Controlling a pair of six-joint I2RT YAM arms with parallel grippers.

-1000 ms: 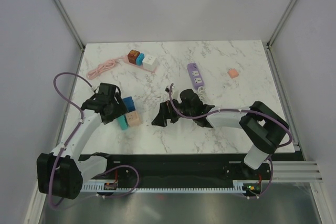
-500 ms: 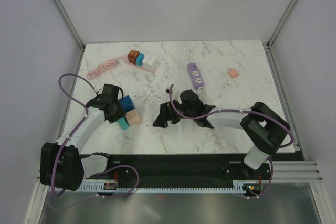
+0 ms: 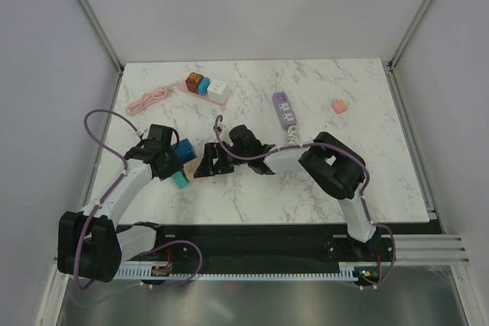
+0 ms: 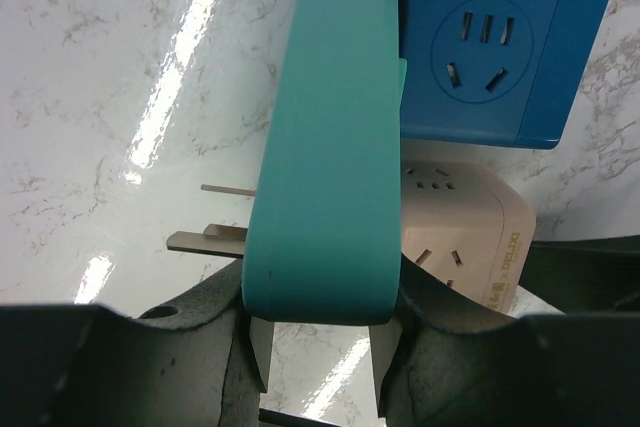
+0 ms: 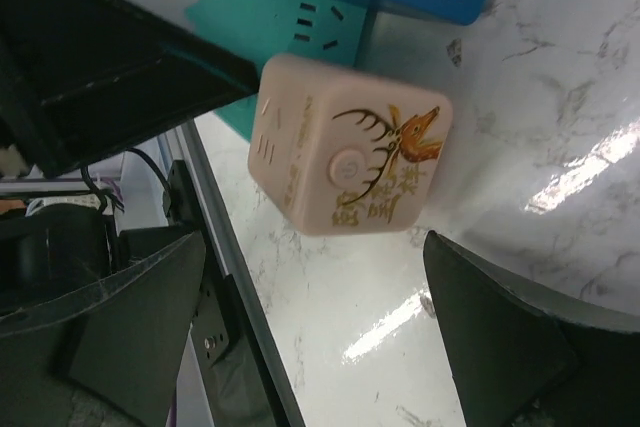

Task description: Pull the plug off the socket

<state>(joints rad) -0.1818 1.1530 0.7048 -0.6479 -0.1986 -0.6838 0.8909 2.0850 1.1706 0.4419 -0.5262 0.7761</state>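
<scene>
Far left of the bench (image 3: 382, 112): a looped pink cable (image 3: 149, 99), no markings we can read. The left tool (image 4: 320, 339) is clamped on the near end of the teal socket block (image 4: 325, 127). The block's long axis runs straight out from the tool, and flat metal pins (image 4: 205, 240) stick out of its left side in the left wrist view. We see no print on the teal. The blue cube adapter (image 4: 490, 42) sits against the block's right side at the far end, five-slot outlet face toward the wrist camera, unlabelled. Nearer the tool, the pink cube adapter (image 5: 345, 142) sits against the same teal side, at the front-left of the bench. We cannot tell whether its pins are seated. Its side carries small gold print, too small to read. Its outer face has a gold deer head with antlers, gold Chinese characters underneath that we can't make out, and a round power button. That face points at the right tool (image 5: 316, 247), which is spread wide with the cube just off its tips; no contact we can confirm. Further back: a row of brown, blue and white cubes (image 3: 205, 84), then a purple power strip (image 3: 284, 108) with its long axis roughly front-to-back, then a small pink block (image 3: 338, 105).
</scene>
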